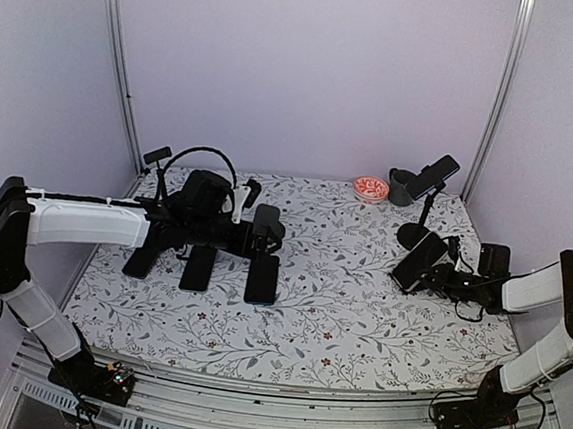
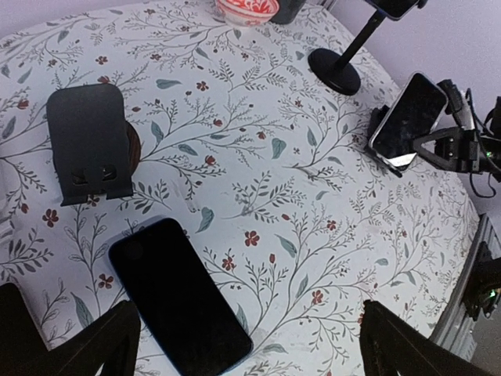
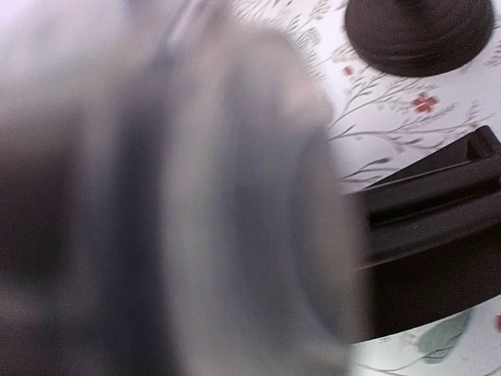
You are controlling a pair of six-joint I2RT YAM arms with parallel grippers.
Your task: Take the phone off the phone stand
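My right gripper point(image 1: 434, 274) is shut on a black phone point(image 1: 419, 260) and holds it tilted just above the table at the right. The phone also shows in the left wrist view point(image 2: 407, 117) and fills the right wrist view as a blur point(image 3: 196, 196), beside a dark stand point(image 3: 438, 227). A tall stand with a round base point(image 1: 414, 236) still carries another phone point(image 1: 437, 174). My left gripper point(image 2: 250, 348) is open and empty at table centre, over a phone lying flat point(image 2: 178, 294) next to a low empty black stand point(image 2: 88, 141).
A red bowl point(image 1: 371, 189) and a dark cup point(image 1: 400, 185) stand at the back right. Other phones point(image 1: 199, 267) lie under the left arm. The tall stand's base point(image 3: 419, 35) is close to the right gripper.
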